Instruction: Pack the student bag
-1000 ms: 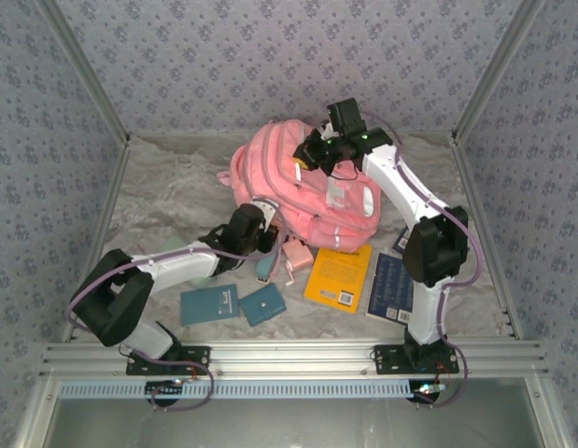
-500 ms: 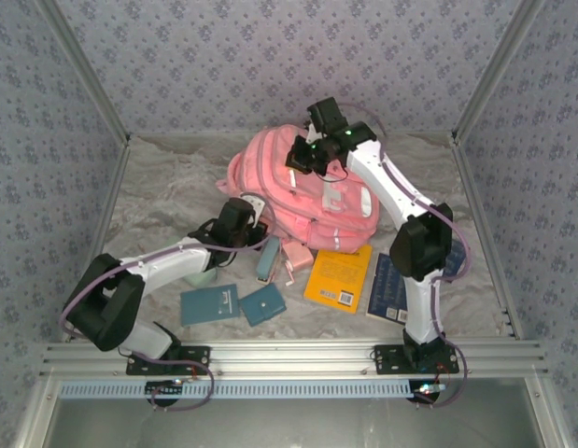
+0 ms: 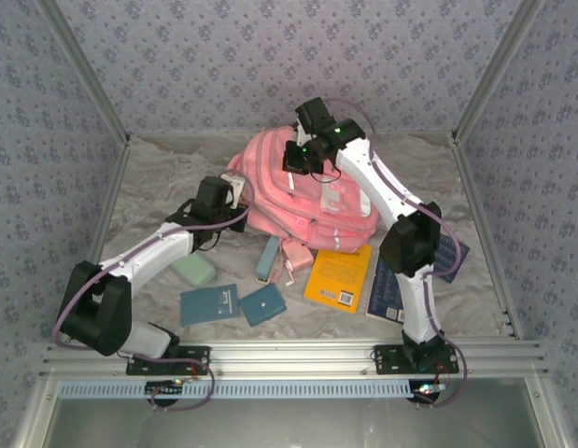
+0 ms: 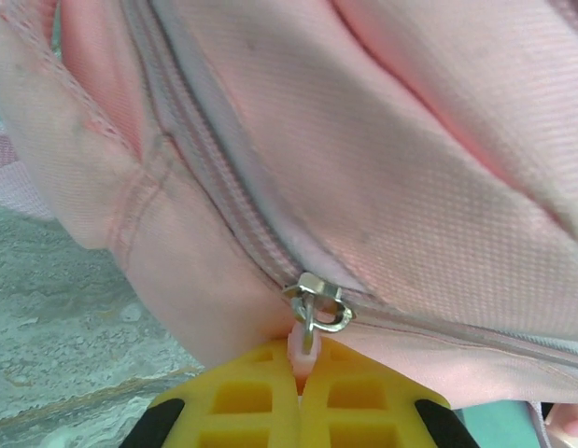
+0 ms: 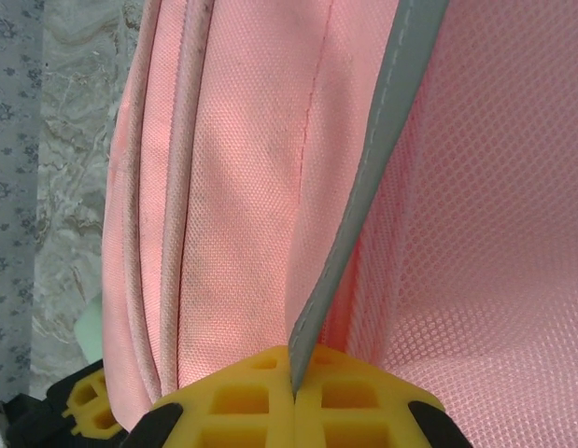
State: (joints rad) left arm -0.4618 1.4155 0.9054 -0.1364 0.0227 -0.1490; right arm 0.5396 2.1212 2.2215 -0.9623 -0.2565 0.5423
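Note:
The pink student bag (image 3: 312, 205) lies at the back middle of the table. My left gripper (image 3: 229, 192) is at its left side. In the left wrist view its yellow fingers (image 4: 234, 397) are shut on the pink zipper pull tab (image 4: 304, 343), which hangs from the metal slider (image 4: 318, 304) on the bag's zipper line. My right gripper (image 3: 302, 156) is on top of the bag. There its gripper (image 5: 293, 385) is shut on the grey trim edge (image 5: 365, 213) of a pink mesh panel (image 5: 475, 233).
In front of the bag lie a yellow book (image 3: 338, 276), a dark blue book (image 3: 389, 289), two teal notebooks (image 3: 210, 304) (image 3: 262, 304), a mint pad (image 3: 193, 271), a teal case (image 3: 267, 259) and a small pink item (image 3: 296, 257). Another blue book (image 3: 452, 257) lies behind the right arm.
My left gripper has moved left and back along the bag's side with the zipper pull, uncovering the mint pad. The right gripper has barely shifted over the bag's top.

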